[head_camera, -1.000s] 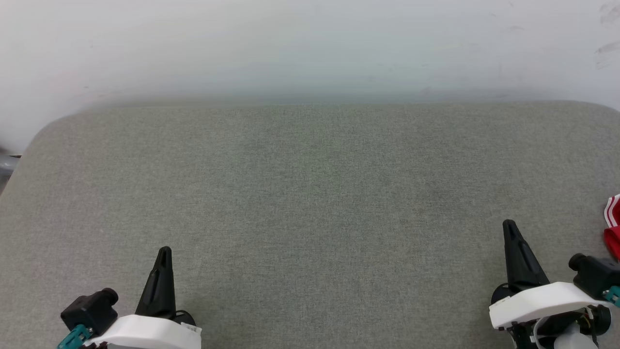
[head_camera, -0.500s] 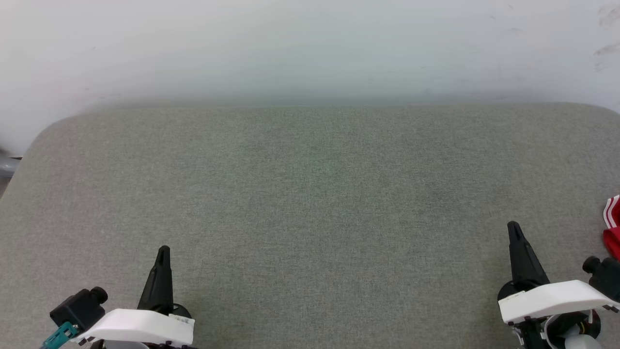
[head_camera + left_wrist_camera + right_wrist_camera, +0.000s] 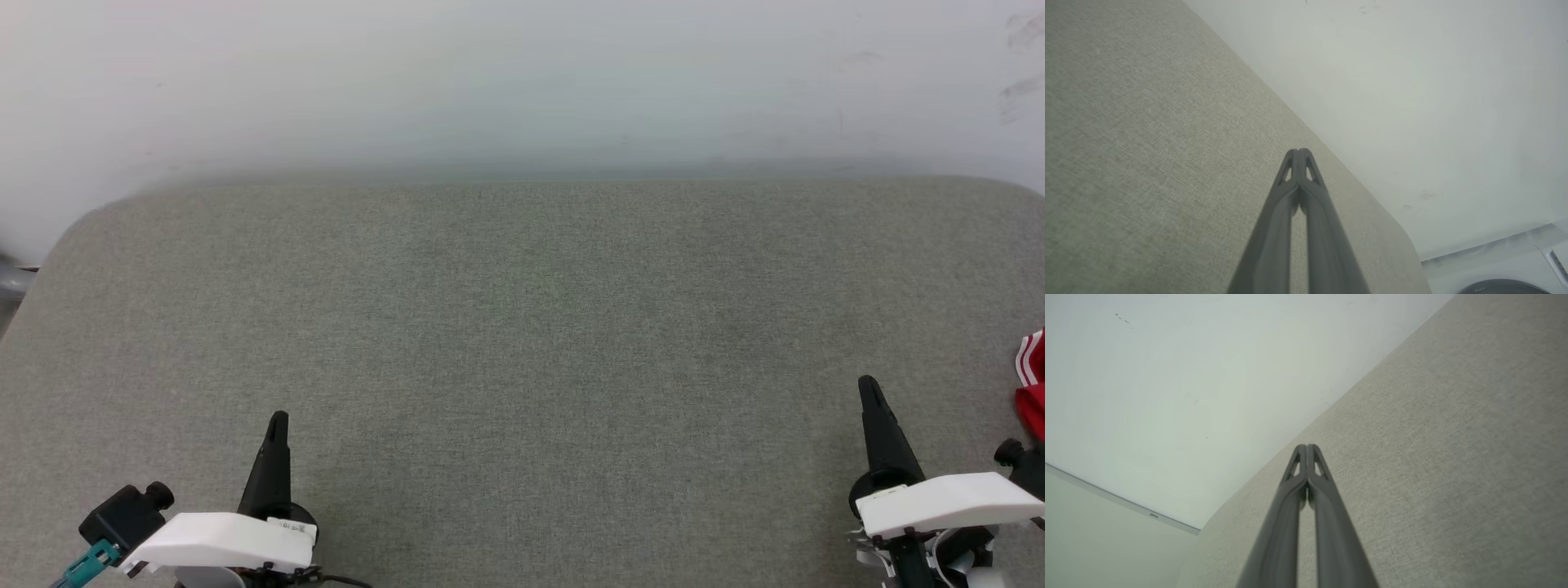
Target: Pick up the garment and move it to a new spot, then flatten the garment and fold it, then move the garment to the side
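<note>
A grey woven padded surface (image 3: pixel 522 327) with rounded corners runs up to a plain white wall (image 3: pixel 522 82) that carries a few faint scuffs at its upper right.

By my count there are two grippers, one garment and one surface. The left gripper (image 3: pixel 277 420) sits at the lower left of the head view and the right gripper (image 3: pixel 869 384) at the lower right. Both point up the frame over bare fabric, well apart from each other.

In the left wrist view the left gripper (image 3: pixel 1299 152) has its two dark fingers pressed tip to tip with nothing between them. The right wrist view shows the right gripper (image 3: pixel 1306 447) closed the same way, also empty.

The garment (image 3: pixel 1032 384) is a sliver at the right edge of the head view: red cloth with red-and-white striped trim. It lies on the surface to the right of the right gripper, untouched.

Against a second ago, the surface's far edge sits slightly lower, so my head camera has tipped a little. The right gripper's tip is a touch further right and both white wrist housings have edged up from the bottom edge. The garment shows the same sliver.

The left wrist housing carries a small label (image 3: pixel 291 528), its print too small to read.
</note>
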You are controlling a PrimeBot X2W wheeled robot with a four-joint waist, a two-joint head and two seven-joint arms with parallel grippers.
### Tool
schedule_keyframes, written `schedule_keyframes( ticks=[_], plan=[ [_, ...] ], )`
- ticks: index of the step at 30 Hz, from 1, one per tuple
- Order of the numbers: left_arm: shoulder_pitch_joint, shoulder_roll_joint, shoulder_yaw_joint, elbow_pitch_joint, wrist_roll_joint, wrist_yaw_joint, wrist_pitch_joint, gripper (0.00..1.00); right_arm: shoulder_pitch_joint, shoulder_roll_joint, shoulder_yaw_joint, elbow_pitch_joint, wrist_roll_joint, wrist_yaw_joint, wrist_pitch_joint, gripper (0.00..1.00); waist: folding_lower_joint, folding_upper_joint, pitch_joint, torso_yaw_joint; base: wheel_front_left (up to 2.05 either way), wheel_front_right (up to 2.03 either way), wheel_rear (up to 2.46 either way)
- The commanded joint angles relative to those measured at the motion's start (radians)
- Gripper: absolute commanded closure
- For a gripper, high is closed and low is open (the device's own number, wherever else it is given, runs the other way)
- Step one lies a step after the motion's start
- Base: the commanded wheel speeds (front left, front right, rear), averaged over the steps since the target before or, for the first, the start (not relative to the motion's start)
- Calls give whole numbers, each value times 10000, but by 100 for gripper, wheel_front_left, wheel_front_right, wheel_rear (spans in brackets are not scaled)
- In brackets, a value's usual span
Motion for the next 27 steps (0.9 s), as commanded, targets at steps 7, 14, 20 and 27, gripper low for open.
schedule_keyframes(
  ticks=[7, 14, 20, 27],
  plan=[
    [-363, 7, 95, 34, -971, -54, 269, 100, -241, 16, -62, -63, 1043, -3, 260, 100, 0, 0, -29, 1, 0, 0, 0],
    [-460, 7, 129, 131, -1736, -68, 477, 100, -259, 18, -99, -41, 1853, -4, 453, 100, 0, 0, -57, 2, 0, 0, 0],
    [-507, 6, 153, 217, -2357, -72, 656, 100, -275, 20, -130, -23, 2509, -3, 611, 100, -1, 0, -81, 3, 0, 0, 0],
    [-586, 6, 176, 294, -2946, -81, 809, 100, -291, 22, -158, -5, 3124, -4, 771, 100, -1, 0, -105, 4, 0, 0, 0]
  ],
)
